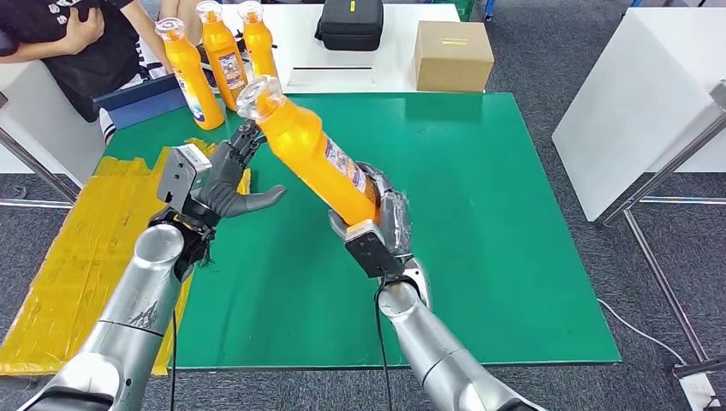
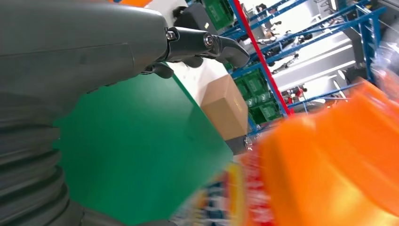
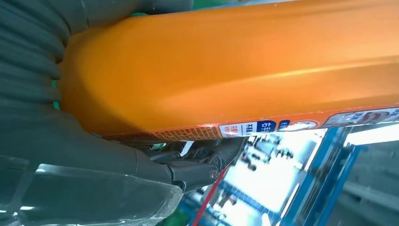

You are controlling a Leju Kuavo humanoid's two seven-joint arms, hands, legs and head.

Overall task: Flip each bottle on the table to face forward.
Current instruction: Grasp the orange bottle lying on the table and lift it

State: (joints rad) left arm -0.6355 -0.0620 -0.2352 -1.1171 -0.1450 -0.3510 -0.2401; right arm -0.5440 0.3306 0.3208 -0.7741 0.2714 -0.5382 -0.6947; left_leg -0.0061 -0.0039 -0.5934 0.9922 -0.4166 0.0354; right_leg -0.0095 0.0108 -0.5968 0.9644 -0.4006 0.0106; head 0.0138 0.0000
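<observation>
Your right hand (image 1: 383, 224) is wrapped around the lower body of the orange bottle (image 1: 314, 151), holding it clear of the green mat (image 1: 479, 214) and tilted, with the clear cap leaning toward the far-left corner of the mat. Your left hand (image 1: 229, 177) holds nothing: its fingers are spread, and it sits just beside the bottle's neck with its fingertips (image 1: 249, 134) near the cap. Whether they touch it you cannot tell from the head view.

The main risk, as I judge it, is the grip point. You hold the bottle low while most of its length hangs out past the hand, so a quick wrist turn could let it slide or swing. The right wrist view shows the label (image 3: 301, 125) running along the edge of the grasp, and a glossy printed sleeve may be slippery. If your left hand closes late or off-centre on the neck, it could knock the bottle sideways.

Three more bottles (image 1: 220, 60) stand upright at the far-left corner of the mat, near the tilted cap. A swing that way could topple them, and a person (image 1: 77, 43) sits just beyond them. Toward the mat's right side the surface is open. The cardboard box (image 1: 452, 55) and black case (image 1: 350, 23) lie beyond the mat's far edge, well apart from your hands.
</observation>
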